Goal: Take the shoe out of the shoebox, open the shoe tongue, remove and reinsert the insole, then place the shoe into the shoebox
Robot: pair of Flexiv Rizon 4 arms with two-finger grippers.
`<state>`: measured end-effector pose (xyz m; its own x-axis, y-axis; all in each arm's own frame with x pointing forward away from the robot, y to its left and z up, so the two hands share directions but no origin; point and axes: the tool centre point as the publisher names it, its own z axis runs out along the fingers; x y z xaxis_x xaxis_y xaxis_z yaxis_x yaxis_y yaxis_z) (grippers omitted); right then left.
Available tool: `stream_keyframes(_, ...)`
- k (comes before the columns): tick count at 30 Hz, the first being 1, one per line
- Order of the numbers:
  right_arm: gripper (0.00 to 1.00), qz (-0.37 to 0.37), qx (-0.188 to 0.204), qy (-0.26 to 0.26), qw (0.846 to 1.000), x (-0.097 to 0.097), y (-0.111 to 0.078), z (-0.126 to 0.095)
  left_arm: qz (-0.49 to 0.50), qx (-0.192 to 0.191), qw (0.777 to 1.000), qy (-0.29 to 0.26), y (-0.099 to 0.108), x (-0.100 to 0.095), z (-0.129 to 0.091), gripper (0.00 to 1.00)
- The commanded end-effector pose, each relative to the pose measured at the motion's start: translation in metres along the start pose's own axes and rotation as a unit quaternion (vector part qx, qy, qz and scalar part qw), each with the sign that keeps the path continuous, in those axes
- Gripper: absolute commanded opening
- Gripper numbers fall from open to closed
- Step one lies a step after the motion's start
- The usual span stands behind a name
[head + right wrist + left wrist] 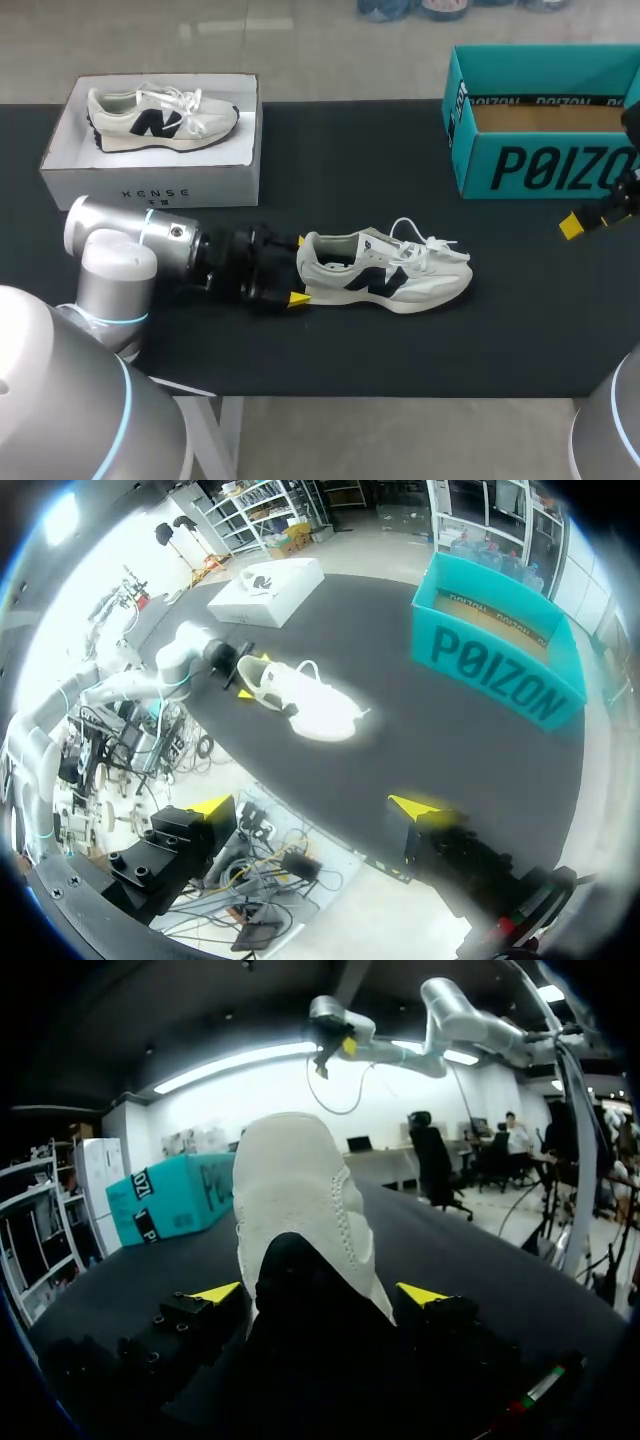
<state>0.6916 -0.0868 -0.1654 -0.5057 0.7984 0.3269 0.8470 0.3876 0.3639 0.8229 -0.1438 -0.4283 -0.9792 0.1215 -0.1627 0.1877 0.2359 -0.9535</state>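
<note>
- The shoe (385, 275) is out of any box. It lies upright on the black table (330, 170), near the middle, heel to the left and toe to the right.
- The left gripper (298, 270) is at the heel, one yellow tip on the far side and one on the near side. In the left wrist view both tips sit against the heel, so I judge the jaws clamped on it.
- The right gripper (314, 805) hangs over the right edge of the table, well apart from the shoe. Its jaws stand wide apart with nothing between them.
- The teal box (540, 165) at the far right is open, and no shoe shows in it. It is probably where the shoe goes back.
- The white box (150, 185) at the far left holds a second shoe (160, 120).
- Done, as I read it: the first step only.
- The laces look loose, but the tongue does not appear pulled open, and no insole lies on the table.
- I cannot tell whether the insole has been touched.
- Left to do: open the tongue, take the insole out and put it back, then box the shoe.
</note>
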Motion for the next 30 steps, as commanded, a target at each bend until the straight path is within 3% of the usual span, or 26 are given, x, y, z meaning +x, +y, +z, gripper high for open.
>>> stream_keyframes(1,1.00,0.001,0.001,0.000,1.000,-0.0005,0.0007,0.0013,-0.001,-0.003,1.000,-0.004,0.0040,0.0009,0.0029,1.00)
stream_keyframes(3,1.00,0.001,0.001,0.000,1.000,-0.0005,0.0007,0.0013,0.000,-0.004,1.000,-0.007,0.0052,0.0014,0.0023,1.00)
stream_keyframes(4,1.00,0.001,0.001,0.000,1.000,-0.0005,0.0007,0.0013,0.000,-0.004,1.000,-0.008,0.0057,0.0015,0.0021,0.38)
stream_keyframes(5,1.00,0.001,0.001,0.000,1.000,-0.0005,0.0007,0.0013,0.002,-0.007,1.000,-0.010,0.0057,0.0018,0.0015,0.00)
stream_keyframes(30,1.00,0.001,0.001,0.000,1.000,-0.0005,0.0007,0.0013,0.005,-0.002,1.000,-0.010,0.0051,0.0025,0.0009,0.00)
